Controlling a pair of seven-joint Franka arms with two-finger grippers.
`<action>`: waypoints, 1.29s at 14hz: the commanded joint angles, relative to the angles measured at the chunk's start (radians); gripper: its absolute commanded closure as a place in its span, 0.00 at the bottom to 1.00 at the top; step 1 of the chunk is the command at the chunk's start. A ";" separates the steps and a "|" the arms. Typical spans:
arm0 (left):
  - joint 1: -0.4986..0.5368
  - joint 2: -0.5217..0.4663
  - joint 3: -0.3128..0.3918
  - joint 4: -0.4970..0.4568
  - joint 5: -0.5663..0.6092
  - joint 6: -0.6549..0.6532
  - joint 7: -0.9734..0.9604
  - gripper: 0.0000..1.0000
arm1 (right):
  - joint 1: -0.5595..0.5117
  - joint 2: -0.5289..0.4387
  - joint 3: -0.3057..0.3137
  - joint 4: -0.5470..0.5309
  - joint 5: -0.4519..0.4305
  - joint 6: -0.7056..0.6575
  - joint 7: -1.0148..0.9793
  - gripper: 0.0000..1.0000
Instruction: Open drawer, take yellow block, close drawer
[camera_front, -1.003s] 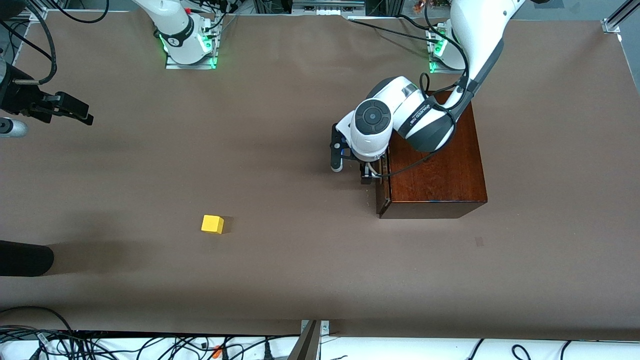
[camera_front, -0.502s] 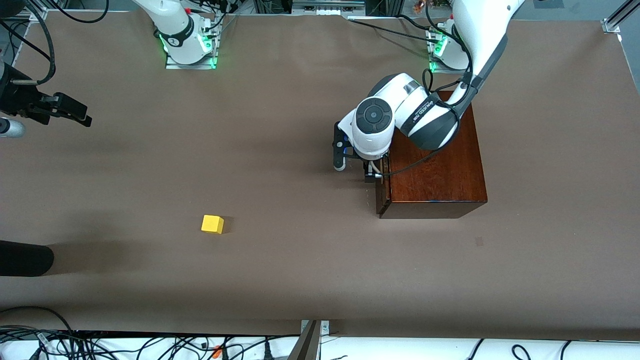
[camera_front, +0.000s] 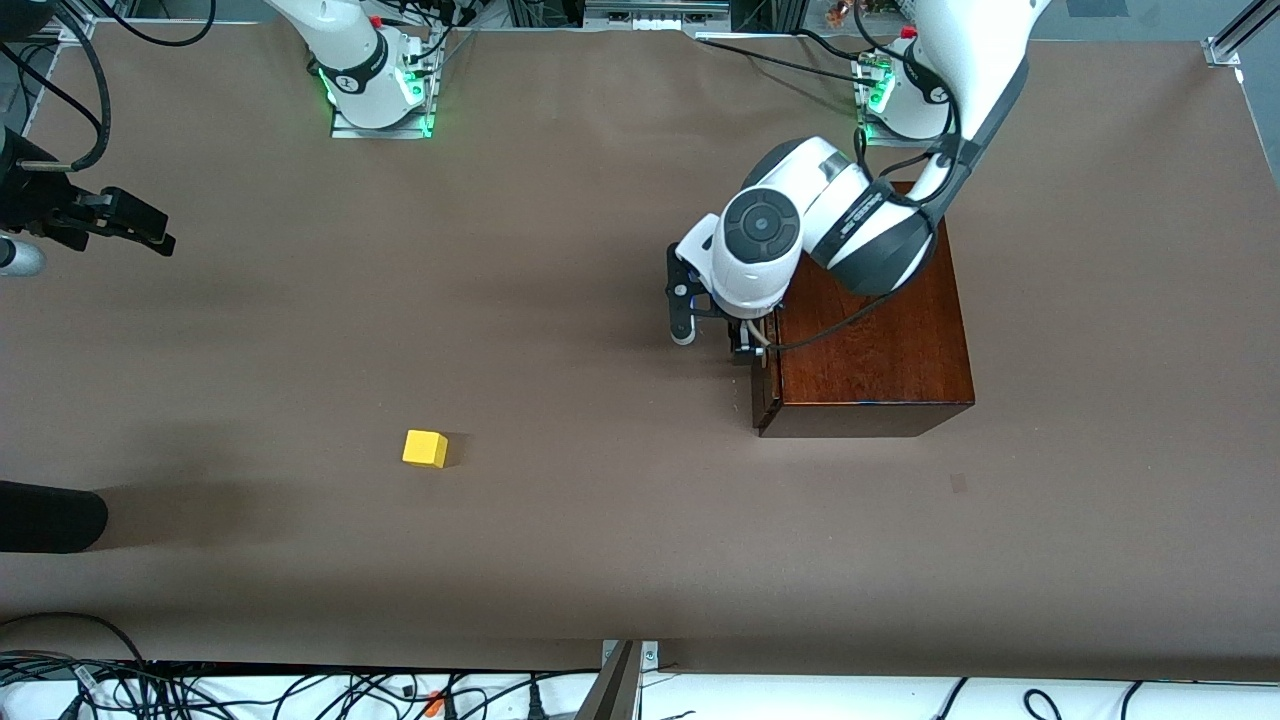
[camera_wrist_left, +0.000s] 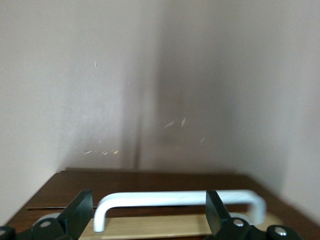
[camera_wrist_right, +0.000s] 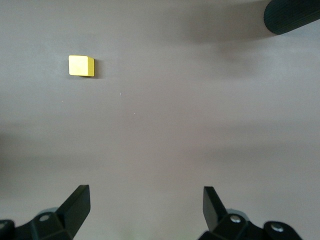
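White handle (camera_wrist_left: 177, 199) sits beyond the spread left end effector (camera_wrist_left: 149, 220) (right end effector (camera_wrist_right: 145, 212) waits, spread).

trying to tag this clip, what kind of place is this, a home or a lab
Most likely a robotics lab. Two arm bases with green lights are bolted along the brown-covered table, loose cables run along its edges, and only test props sit on it: a wooden box with a drawer and a yellow block.
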 joint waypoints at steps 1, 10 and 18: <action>0.023 -0.098 -0.005 0.014 -0.120 -0.086 -0.193 0.00 | 0.007 -0.017 0.008 -0.007 -0.015 0.010 -0.007 0.00; 0.281 -0.254 0.007 0.097 -0.118 -0.451 -0.468 0.00 | 0.017 -0.013 0.009 -0.007 -0.015 0.026 0.002 0.00; 0.177 -0.432 0.426 0.021 -0.124 -0.362 -0.492 0.00 | 0.022 -0.013 0.009 -0.007 -0.015 0.026 0.004 0.00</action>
